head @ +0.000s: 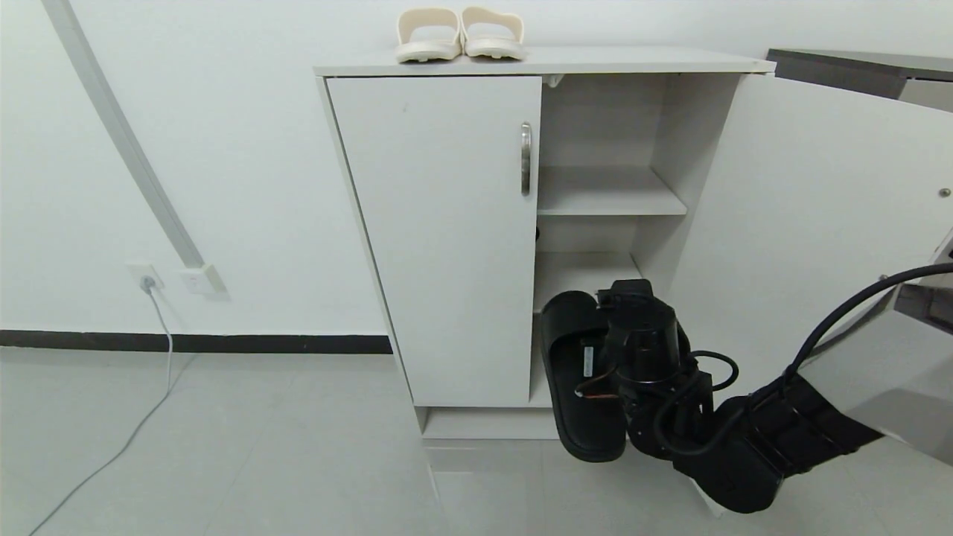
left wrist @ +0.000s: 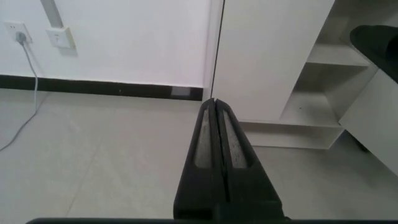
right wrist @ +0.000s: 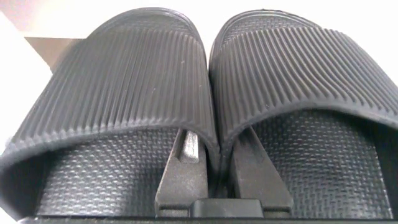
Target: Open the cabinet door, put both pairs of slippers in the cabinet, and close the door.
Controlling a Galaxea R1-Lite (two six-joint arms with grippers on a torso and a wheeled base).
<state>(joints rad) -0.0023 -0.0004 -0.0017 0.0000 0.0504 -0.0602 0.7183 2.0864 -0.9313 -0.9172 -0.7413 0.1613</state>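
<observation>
The right gripper point(right wrist: 217, 163) is clamped on the black slippers point(head: 584, 372) at the open side of the cabinet point(head: 633, 61). Its two fingers point(right wrist: 186, 165) reach in from the heel end and press the pair's inner walls together between them. The pair sits side by side, straps ahead of the wrist and toes pointing away from it.

From the head view, the slippers' long axis runs from the arm toward the cabinet. The toe end is still short of the opening beneath the lower shelf point(head: 588, 272), and the heel end hangs out over the floor point(head: 260, 447). The right door point(head: 804, 223) stands swung wide just beside the arm, and the left door point(head: 439, 238) is shut.

The move ahead looks like a straight push along that axis, toes first, into the bottom space. The risk is the slippers catching the shut door's edge on one side or the shelf above.

The white slippers point(head: 459, 36) wait on top of the cabinet, side by side, above the shut door and well apart from the right arm.

The left gripper point(left wrist: 214, 140) hangs low over the floor, off the cabinet's closed side, fingers pressed together on nothing. It is the arm on the white pair's side, though the pair sits high above it.
</observation>
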